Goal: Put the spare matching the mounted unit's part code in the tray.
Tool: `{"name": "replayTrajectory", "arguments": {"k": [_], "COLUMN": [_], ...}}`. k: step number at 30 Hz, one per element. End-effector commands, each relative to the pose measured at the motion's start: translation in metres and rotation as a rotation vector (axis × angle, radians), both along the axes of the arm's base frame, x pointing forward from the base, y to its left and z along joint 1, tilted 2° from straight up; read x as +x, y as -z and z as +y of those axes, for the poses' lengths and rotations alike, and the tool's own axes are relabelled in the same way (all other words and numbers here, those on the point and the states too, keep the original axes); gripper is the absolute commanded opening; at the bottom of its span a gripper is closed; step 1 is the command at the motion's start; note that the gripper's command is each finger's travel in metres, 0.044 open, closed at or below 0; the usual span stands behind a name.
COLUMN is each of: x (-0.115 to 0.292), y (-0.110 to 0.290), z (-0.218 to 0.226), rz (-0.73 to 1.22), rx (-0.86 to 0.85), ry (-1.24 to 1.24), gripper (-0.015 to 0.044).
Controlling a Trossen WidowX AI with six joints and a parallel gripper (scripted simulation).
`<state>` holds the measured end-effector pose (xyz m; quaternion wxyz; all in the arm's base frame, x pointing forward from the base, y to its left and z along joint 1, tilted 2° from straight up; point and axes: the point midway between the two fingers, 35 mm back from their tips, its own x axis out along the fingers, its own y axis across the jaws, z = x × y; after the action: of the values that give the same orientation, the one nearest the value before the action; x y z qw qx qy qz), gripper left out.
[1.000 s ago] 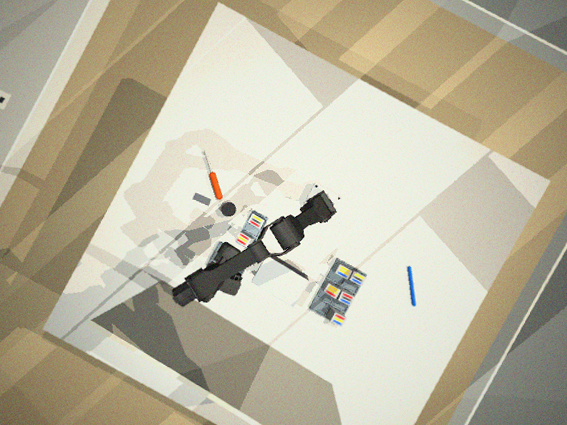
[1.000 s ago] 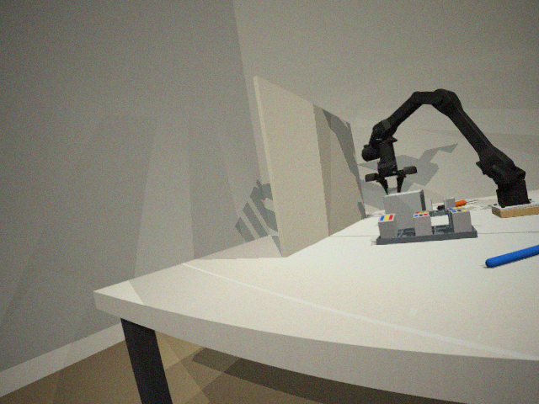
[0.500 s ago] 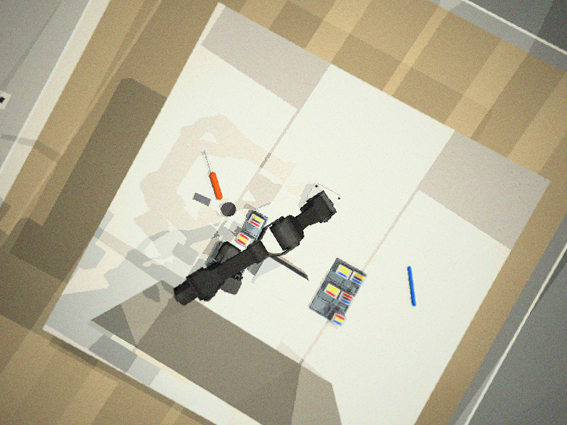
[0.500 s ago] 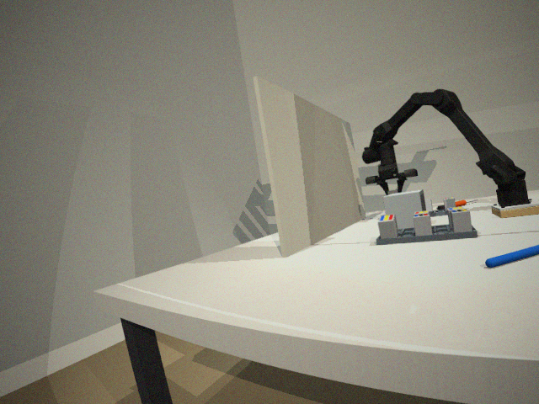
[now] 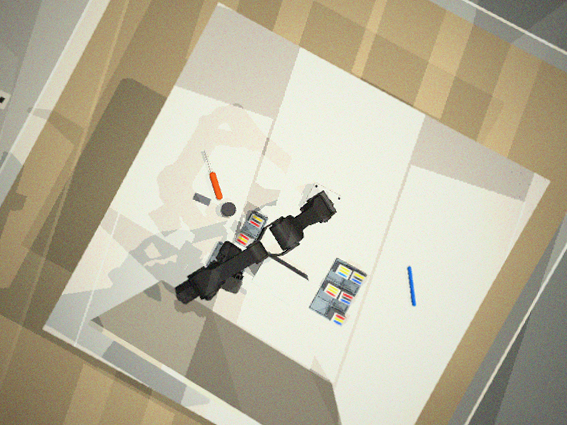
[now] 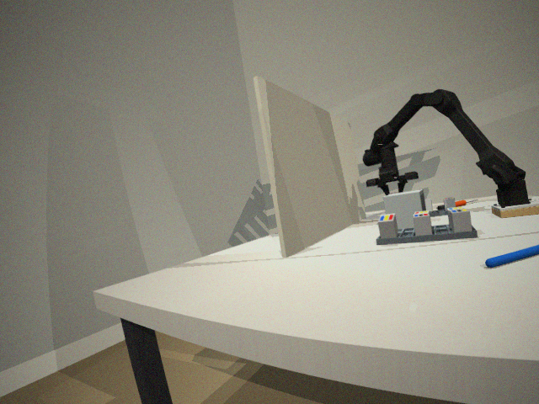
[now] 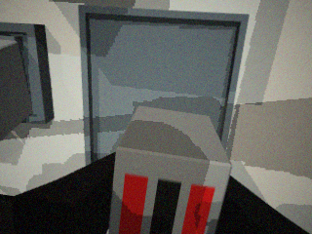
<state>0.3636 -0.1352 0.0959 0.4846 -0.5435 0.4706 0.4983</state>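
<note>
Claw [image 6: 391, 188] is clamped on a grey spare [image 7: 168, 171], upright, long axis vertical (2 red stripes and 1 black facing the wrist cam). It hangs beside the grey tray [image 7: 161, 68], whose rim shows on three sides with bare desk [image 7: 288, 29] beyond.

I'm seeing a matte black arm [image 6: 461, 121] with chunky rounded joints, slim links, a boxy black foot on a tan wooden block [image 6: 518, 211].

Black arm [image 5: 247, 263] — beside striped spares (racked) [image 5: 339, 289]
</note>
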Motion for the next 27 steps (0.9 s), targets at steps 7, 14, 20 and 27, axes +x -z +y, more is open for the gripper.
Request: {"name": "replayTrajectory", "arguments": {"k": [7,14,20,27], "x": [-0.002,-0.002,-0.002,-0.003], "y": [0.009,0.014,0.018,0.023], "z": [0.001,0.001,0.001,0.002], "rz": [0.005,0.005,0.005,0.005], "rx": [0.005,0.005,0.005,0.005], "ry": [-0.006,-0.006,-0.006,-0.006], "gripper": [0.0,0.0,0.0,0.0]}}
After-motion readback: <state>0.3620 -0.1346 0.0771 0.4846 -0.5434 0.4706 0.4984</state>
